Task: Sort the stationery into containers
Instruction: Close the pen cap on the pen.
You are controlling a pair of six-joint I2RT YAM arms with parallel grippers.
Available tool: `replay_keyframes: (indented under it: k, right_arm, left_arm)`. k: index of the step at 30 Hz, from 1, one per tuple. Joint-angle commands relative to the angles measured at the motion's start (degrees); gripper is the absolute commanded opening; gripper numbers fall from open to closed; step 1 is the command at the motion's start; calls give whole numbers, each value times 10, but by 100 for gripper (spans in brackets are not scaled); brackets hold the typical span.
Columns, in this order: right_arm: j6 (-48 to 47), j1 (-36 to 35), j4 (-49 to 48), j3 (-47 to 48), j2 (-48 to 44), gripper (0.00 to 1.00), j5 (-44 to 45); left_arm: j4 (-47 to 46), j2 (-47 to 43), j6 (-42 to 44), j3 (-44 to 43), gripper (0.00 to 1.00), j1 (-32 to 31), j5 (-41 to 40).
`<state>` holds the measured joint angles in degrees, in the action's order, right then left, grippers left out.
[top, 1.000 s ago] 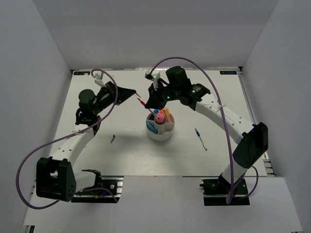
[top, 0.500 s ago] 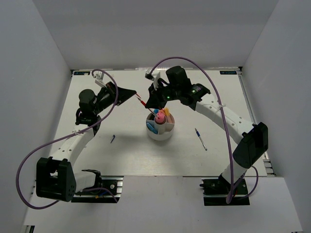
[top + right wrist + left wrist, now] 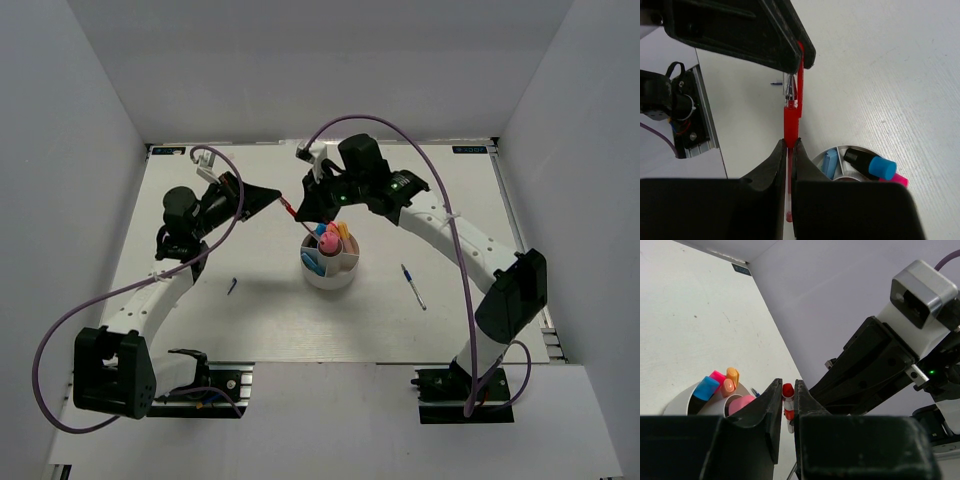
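A thin red pen (image 3: 290, 208) hangs in the air just behind and left of the round white cup (image 3: 312, 276), held at one end and near its middle. My left gripper (image 3: 787, 385) is shut on its red cap end (image 3: 788, 391). My right gripper (image 3: 790, 143) is shut on the red barrel (image 3: 791, 125), and the left gripper's black fingers (image 3: 790, 50) clamp the pen's far end. The cup (image 3: 682, 401) holds blue (image 3: 706, 388), pink (image 3: 717, 376) and orange (image 3: 730, 382) highlighters and a black-and-blue one (image 3: 871, 164). A blue pen (image 3: 413, 286) lies on the table to the cup's right.
A small dark piece (image 3: 232, 286) lies on the table left of the cup. Grey walls close in the white table on the left, back and right. Purple cables arch over both arms.
My right gripper has shifted slightly back and left with the red pen. The left arm has barely moved, and both grips on the pen hold.
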<state>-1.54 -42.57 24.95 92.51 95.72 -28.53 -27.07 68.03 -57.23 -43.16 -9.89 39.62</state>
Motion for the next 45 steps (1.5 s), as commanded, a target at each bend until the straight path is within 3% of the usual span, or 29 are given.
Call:
replay_keyframes:
  k: [1, 45]
  right_arm:
    - [39, -1, -32, 37, 9, 0, -6]
    - [24, -1, -43, 154, 71, 0, 1]
  left_arm:
    - [6, -24, 12, 10, 0, -5, -4]
    - [46, -14, 37, 61, 0, -83, -12]
